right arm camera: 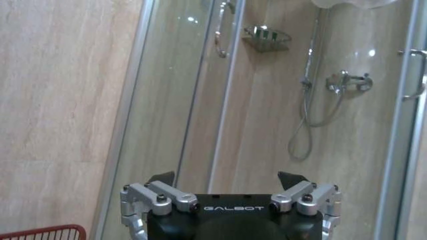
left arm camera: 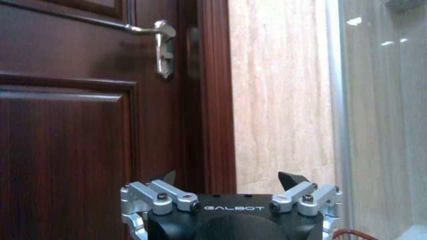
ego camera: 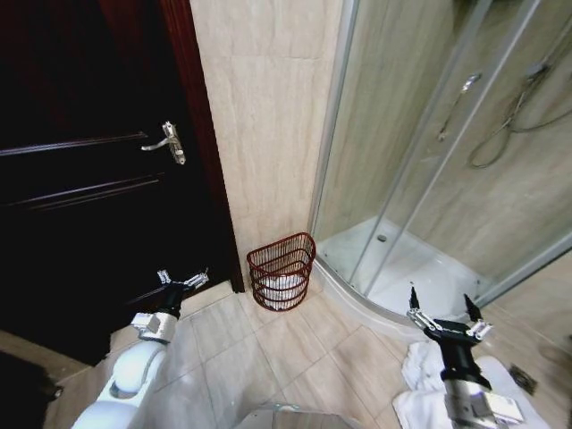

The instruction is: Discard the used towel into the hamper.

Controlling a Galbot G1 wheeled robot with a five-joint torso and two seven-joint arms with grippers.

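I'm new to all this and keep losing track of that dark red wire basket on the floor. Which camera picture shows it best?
The head view: the whole dark red-brown wire basket stands on the tiled floor against the beige wall, between the dark door and the shower, with something white inside. The right wrist view catches just its rim; the left wrist view, a red sliver.

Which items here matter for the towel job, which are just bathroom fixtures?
Job:
hamper, something white already inside
white towel on the floor under the right gripper
left gripper, open and empty

Background:
door handle
shower hose
shower enclosure
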